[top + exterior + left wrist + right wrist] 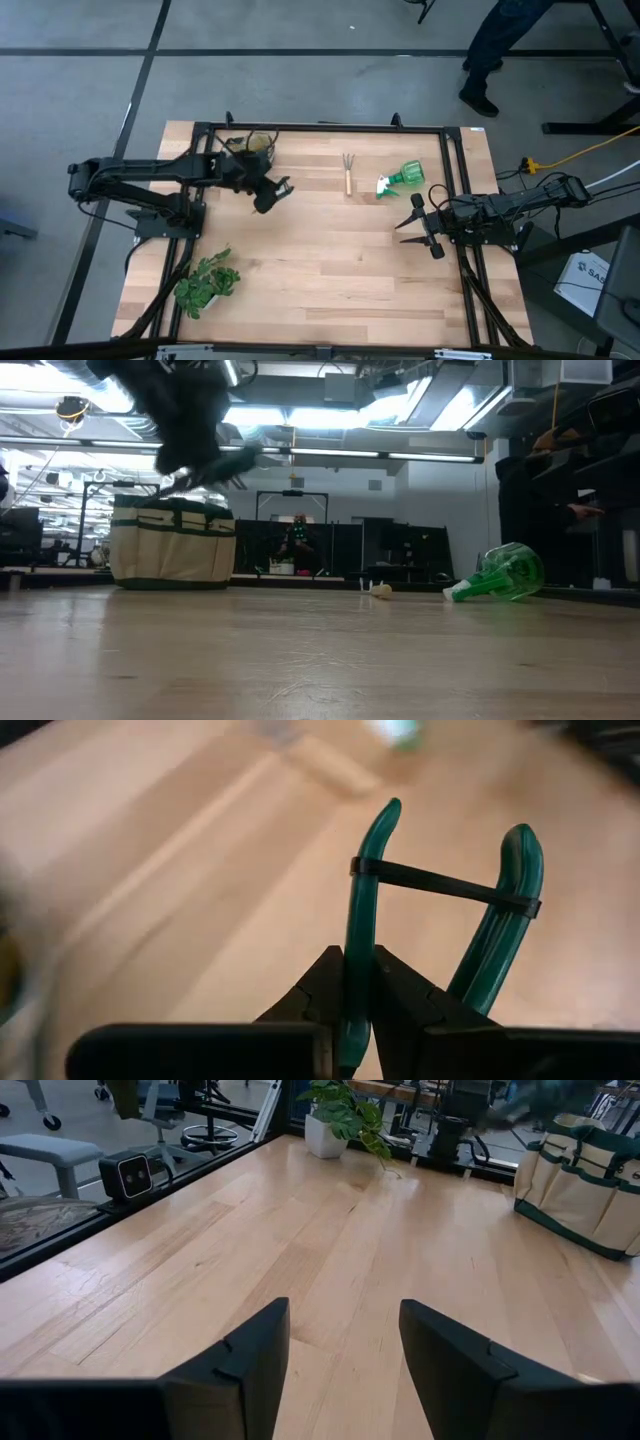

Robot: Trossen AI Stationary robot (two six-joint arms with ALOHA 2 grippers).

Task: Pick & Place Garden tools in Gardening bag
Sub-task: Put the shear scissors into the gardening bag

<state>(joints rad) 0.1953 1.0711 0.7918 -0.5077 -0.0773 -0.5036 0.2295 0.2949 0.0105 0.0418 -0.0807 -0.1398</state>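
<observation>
My left gripper (pixel 272 193) is shut on the pruning shears (pixel 440 910), which have two green handles joined by a black band. It hangs above the table, just right of the gardening bag (pixel 250 146), a cream tote with dark green trim (pixel 172 545). The three-prong hand rake (pixel 347 173) and the green spray bottle (pixel 403 178) lie on the table's far part. My right gripper (pixel 420 222) is open and empty near the right edge. No trowel shows. My left gripper pinches one green handle of the shears (pixel 356 990) between its two fingers, low on that handle. The handle runs along the fingers and past their tips; the other handle (pixel 500 920) stands free beside it. The shears are lifted clear of the table (pixel 225 465).
A leafy green plant in a white pot (pixel 205 285) stands at the near left corner. A dark frame (pixel 320 127) runs around the table top. A person's legs (pixel 490 60) show beyond the far edge. Bare wood lies in the middle (pixel 320 260).
</observation>
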